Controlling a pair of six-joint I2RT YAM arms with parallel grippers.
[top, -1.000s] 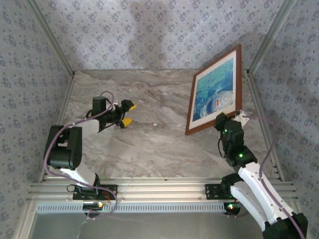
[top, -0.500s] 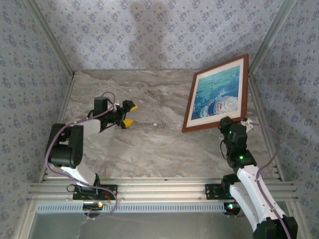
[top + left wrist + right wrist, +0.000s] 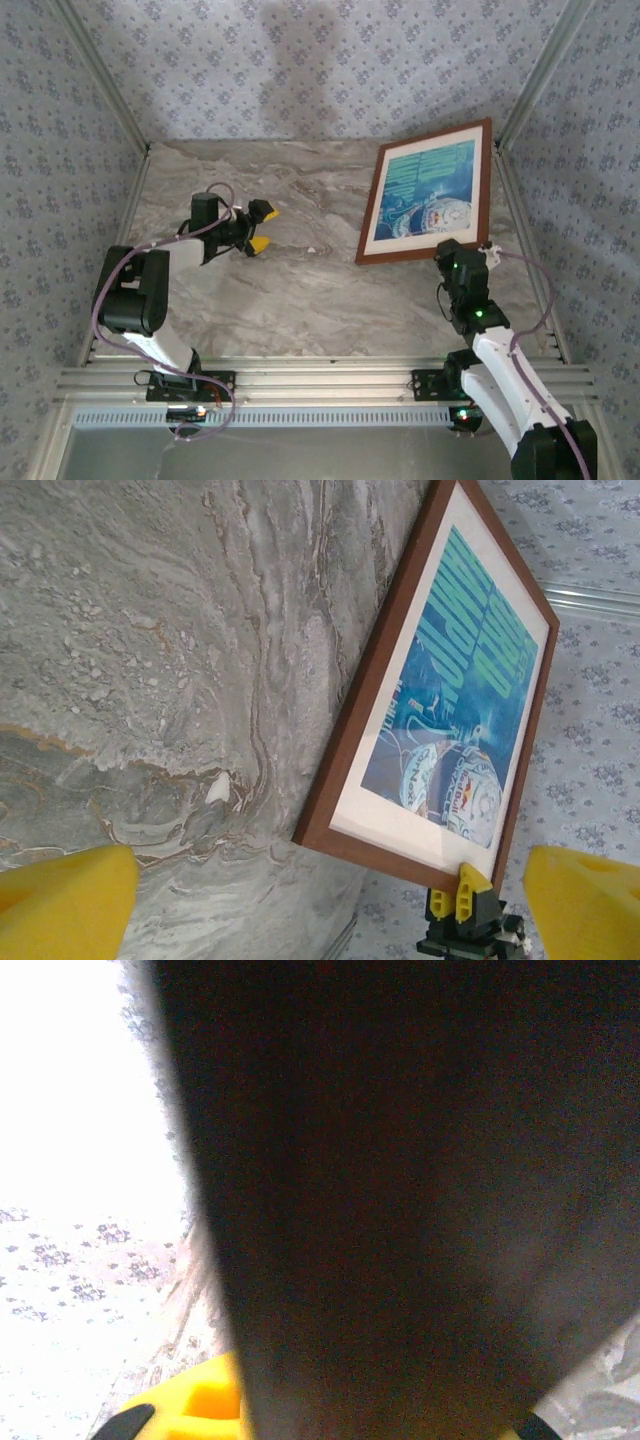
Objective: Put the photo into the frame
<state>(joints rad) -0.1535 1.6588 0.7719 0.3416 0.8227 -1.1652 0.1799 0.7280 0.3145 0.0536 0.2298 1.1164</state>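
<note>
The thin dark reddish-brown wooden picture frame [image 3: 372, 205] is held tilted up at the far right of the grey marbled table [image 3: 300, 290], with the blue-and-teal printed photo [image 3: 428, 188] showing inside it. The right hand [image 3: 460, 250] is clamped on the frame's bottom edge near a corner. The left hand [image 3: 258, 228] gapes wide, well apart. Such an off-centre pinch could let the frame swing, slip and drop.
</note>
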